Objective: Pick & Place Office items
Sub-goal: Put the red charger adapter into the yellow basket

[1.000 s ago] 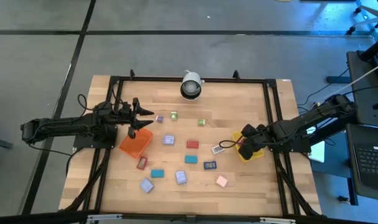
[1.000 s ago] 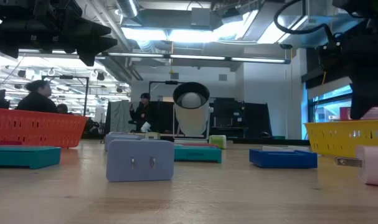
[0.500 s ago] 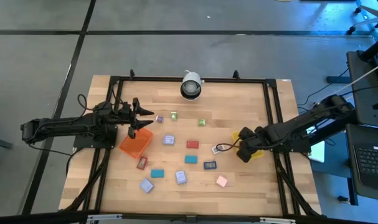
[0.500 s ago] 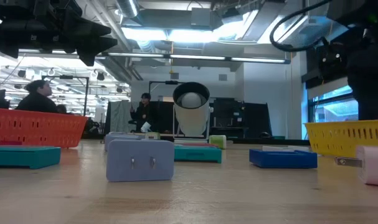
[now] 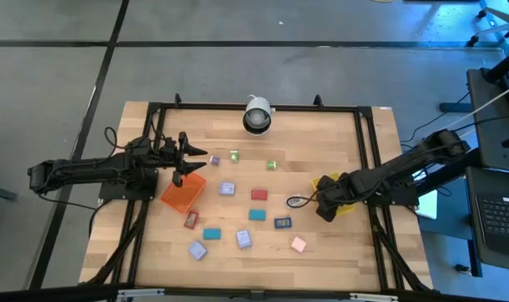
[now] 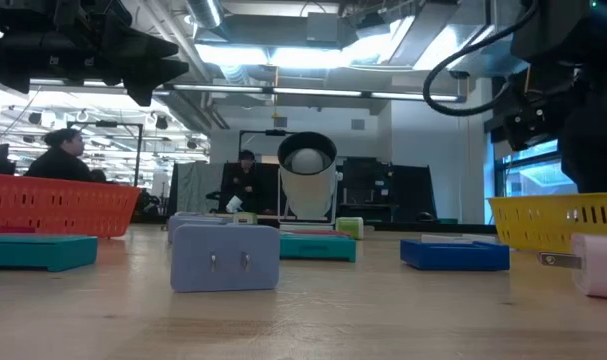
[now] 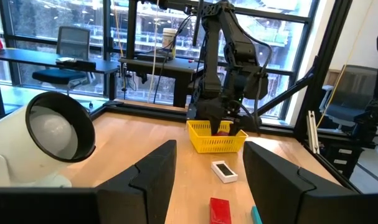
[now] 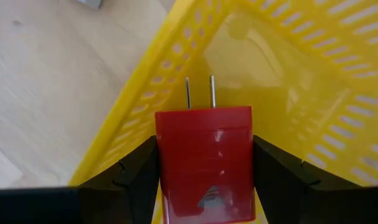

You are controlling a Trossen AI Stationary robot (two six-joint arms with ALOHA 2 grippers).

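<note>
My right gripper (image 8: 204, 162) points down over the yellow tray (image 8: 288, 74) at the table's right, shut on a red block with two metal prongs (image 8: 204, 149). From the left wrist view, this gripper (image 7: 221, 124) stands just above the tray (image 7: 215, 142). My left gripper (image 5: 191, 164) hovers open and level over the orange tray (image 5: 181, 195), holding nothing. Other office items lie flat on the wood between the trays: a white-labelled one (image 5: 293, 201), red (image 5: 259, 195), teal (image 5: 257, 215), dark blue (image 5: 283, 222), pink (image 5: 298, 244) and lavender (image 5: 243, 239). My right gripper pinches the red block by its two opposite side faces (image 8: 167, 155) between the two fingers (image 8: 136, 171), coming from above and pointing down. The block hangs lifted, its prongs (image 8: 200, 92) pointing sideways toward a tray corner.
A white round camera (image 5: 257, 115) stands at the table's far edge, middle. A black frame (image 5: 367, 151) runs around the tabletop. More small items lie near the far middle (image 5: 235, 156) and near the front left (image 5: 197, 250). People show in the room beyond.
My right gripper has sunk toward the yellow tray and shifted slightly toward the table's left, turning a little, with the red block still held. In the high view its arm now covers most of the tray.
</note>
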